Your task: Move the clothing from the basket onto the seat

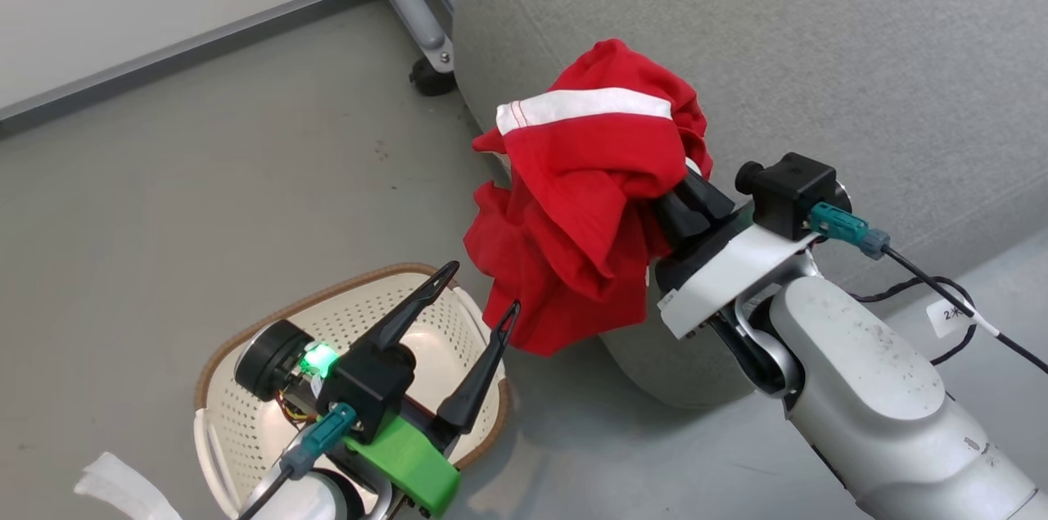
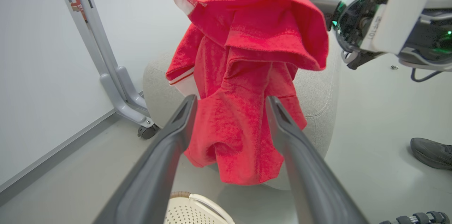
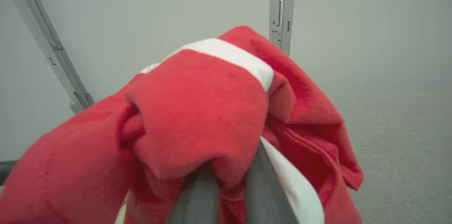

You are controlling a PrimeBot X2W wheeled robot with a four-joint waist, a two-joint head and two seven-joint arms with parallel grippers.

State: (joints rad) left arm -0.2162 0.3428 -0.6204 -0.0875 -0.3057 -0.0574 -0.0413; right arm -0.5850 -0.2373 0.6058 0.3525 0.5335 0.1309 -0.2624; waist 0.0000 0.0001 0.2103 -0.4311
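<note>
The red clothing (image 1: 585, 201) hangs bunched in the air beside the rounded edge of the grey seat (image 1: 819, 53), a white band across its top. My right gripper (image 1: 667, 196) is shut on the clothing, its fingertips buried in the folds; the right wrist view has the fabric (image 3: 197, 118) draped over both fingers. Over the cream basket (image 1: 246, 430) on the floor, my left gripper (image 1: 483, 287) stands open with nothing between its fingers, just below the cloth's lower hem. The left wrist view shows the clothing (image 2: 247, 76) hanging ahead of those open fingers and the basket's rim (image 2: 192, 204) beneath.
A grey metal stand leg with a castor (image 1: 430, 74) stands on the floor by the seat's far corner. A wall with a baseboard (image 1: 164, 53) runs at the back left. A person's dark shoe (image 2: 430, 153) rests on the floor at right. Black cables (image 1: 950, 291) trail from my right wrist.
</note>
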